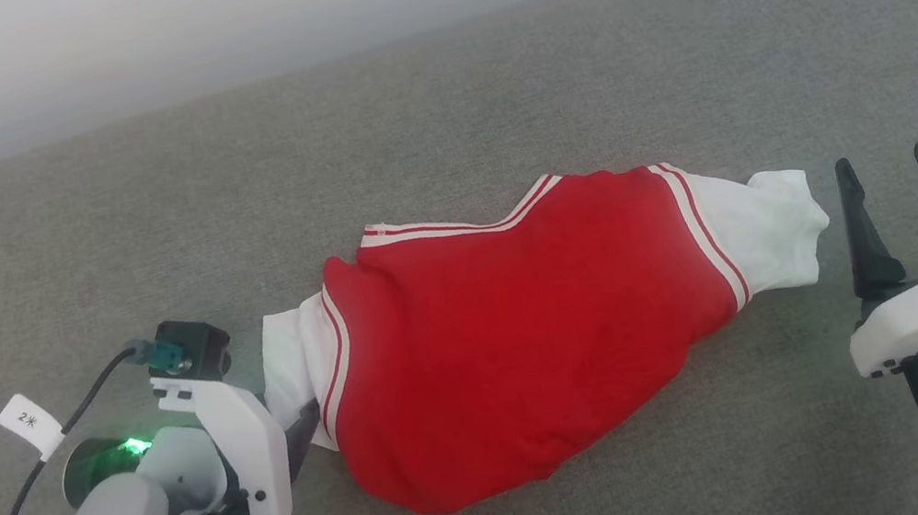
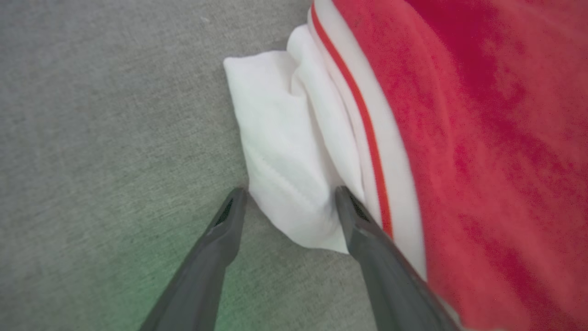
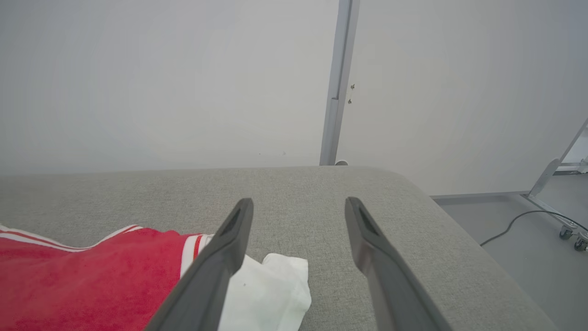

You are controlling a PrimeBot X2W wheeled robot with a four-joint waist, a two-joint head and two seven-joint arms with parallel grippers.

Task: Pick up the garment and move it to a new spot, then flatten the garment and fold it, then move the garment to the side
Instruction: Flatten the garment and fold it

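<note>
2 pincers are seen with fingers spread wide and nothing gripped. The left pincer (image 2: pixel 287 197) is set astride a corner of the left sleeve (image 2: pixel 280 138), which is white, with 1 finger (image 2: pixel 220 239) over the grey fabric surface (image 2: pixel 92 138). The right pincer (image 1: pixel 884 163) is held just beside the white right sleeve (image 1: pixel 776 228), apart from it. The red shirt (image 1: pixel 518 331) is laid rumpled across the middle of the surface.

The left gripper (image 2: pixel 289 192) stands spread on grey fabric (image 2: pixel 92 138), the shirt's (image 2: pixel 482 161) white sleeve (image 2: pixel 275 138) corner between its fingers, one finger overlapping the striped trim (image 2: pixel 367 124).
</note>
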